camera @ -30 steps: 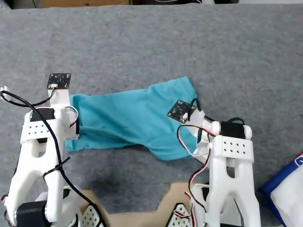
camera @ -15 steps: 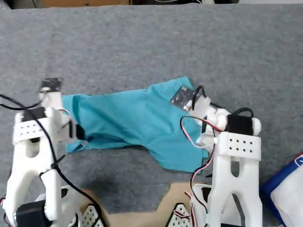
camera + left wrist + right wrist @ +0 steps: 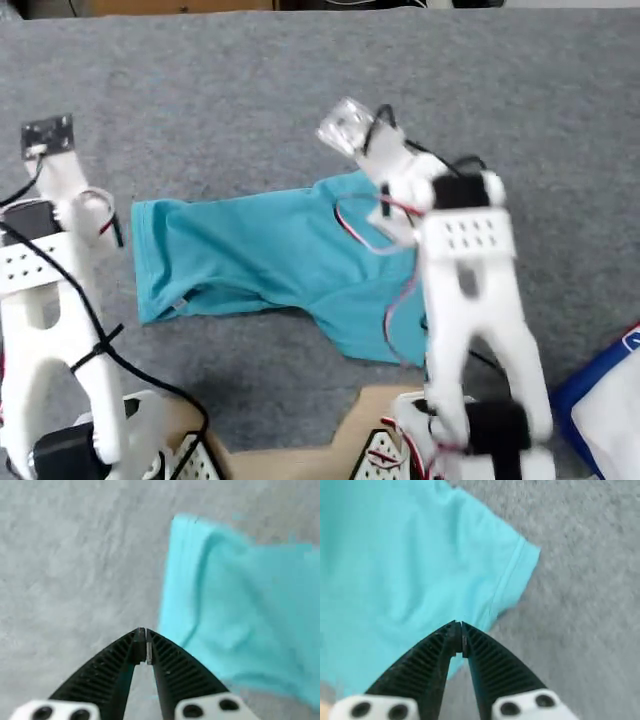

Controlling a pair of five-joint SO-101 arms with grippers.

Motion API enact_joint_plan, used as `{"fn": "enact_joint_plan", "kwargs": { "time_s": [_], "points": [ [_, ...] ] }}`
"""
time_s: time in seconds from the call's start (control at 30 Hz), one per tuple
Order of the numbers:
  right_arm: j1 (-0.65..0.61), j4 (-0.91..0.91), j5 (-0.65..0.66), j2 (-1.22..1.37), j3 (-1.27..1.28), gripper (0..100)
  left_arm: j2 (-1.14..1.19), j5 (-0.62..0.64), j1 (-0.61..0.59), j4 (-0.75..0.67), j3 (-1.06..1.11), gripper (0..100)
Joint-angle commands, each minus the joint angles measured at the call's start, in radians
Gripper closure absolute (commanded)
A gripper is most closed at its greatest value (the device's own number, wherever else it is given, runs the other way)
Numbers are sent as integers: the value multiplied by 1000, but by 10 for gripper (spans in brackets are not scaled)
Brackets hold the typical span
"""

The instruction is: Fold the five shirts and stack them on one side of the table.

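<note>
Left gripper [image 3: 142,642] hovers over worktop [image 3: 300,80], fingers pressed together, empty; right gripper [image 3: 458,635] likewise.

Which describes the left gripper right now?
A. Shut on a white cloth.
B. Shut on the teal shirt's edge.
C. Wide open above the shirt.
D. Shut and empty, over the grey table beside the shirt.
D: in the left wrist view the left gripper is shut with nothing between its fingers, over the grey table, and the teal shirt lies flat beside it.
</note>
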Motion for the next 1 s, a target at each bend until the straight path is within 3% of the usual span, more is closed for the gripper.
{"fn": "enact_joint_plan", "kwargs": {
  "time_s": [0.0, 0.1, 0.2, 0.3, 0.63, 0.8, 0.97],
  "points": [
    [-30, -57, -46, 213, -174, 993, -18, 89, 130, -164, 2, 981],
    [-33, -77, -68, 377, -308, 993, 1, 100, 213, -400, 124, 981],
    [-33, -86, -81, 536, -449, 993, 53, 100, 221, -655, 242, 981],
    [-33, -86, -103, 707, -593, 993, 139, 94, 212, -775, 284, 981],
    [21, 49, -109, 1127, -1101, 993, 513, 91, 104, -778, 84, 981],
    [102, 120, -71, 1290, -1336, 993, 665, 17, 80, -772, -14, 981],
    [116, 204, -52, 1426, -1581, 993, 682, -17, 80, -644, -126, 981]
  ]
}}
